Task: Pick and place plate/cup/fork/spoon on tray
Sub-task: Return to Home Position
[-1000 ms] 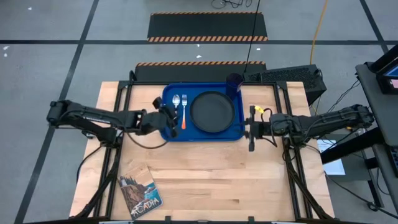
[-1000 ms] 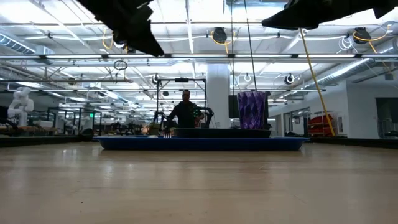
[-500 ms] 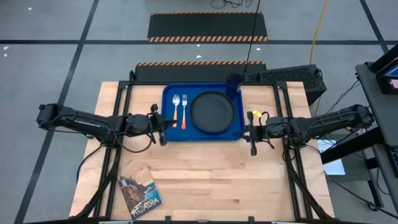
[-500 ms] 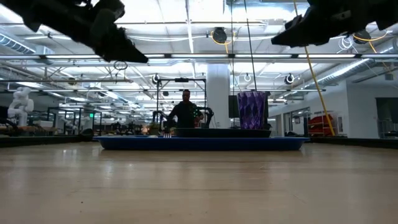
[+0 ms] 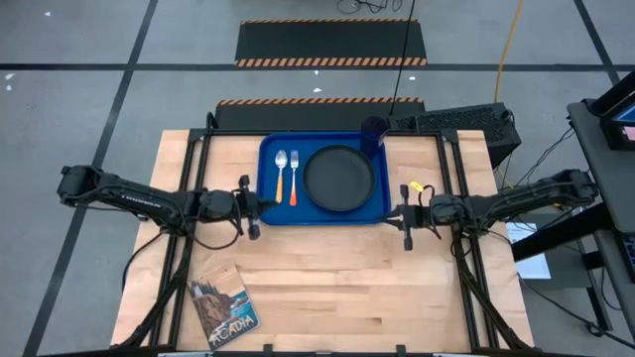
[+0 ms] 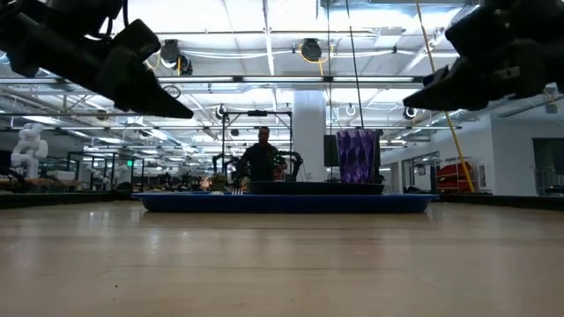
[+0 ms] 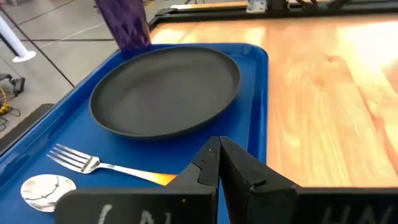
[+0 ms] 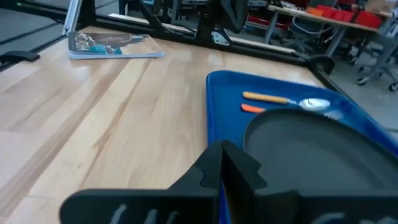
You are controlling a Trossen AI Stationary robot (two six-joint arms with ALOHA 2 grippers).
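Observation:
The blue tray (image 5: 268,203) lies at the table's far middle. On it rest the black plate (image 5: 339,178), the spoon (image 5: 281,162) and the orange-handled fork (image 5: 294,177) side by side left of the plate. The purple cup (image 5: 374,132) stands in the tray's far right corner. My left gripper (image 5: 258,206) hovers shut just off the tray's left edge, pointing at the tray (image 7: 258,87), with nothing in it. My right gripper (image 5: 397,218) hovers shut off the tray's near right corner, also holding nothing. Both are above the tabletop in the low view.
A small picture booklet (image 5: 222,309) lies near the table's near left corner. Bare wood stretches between the tray and the near edge. A person (image 6: 262,160) shows in the room beyond the table.
My left gripper has drawn back from over the tray's left part toward the table's left and near edge, and has shut. My right gripper has shifted a little toward the near edge. Both arms have come lower in the low view.

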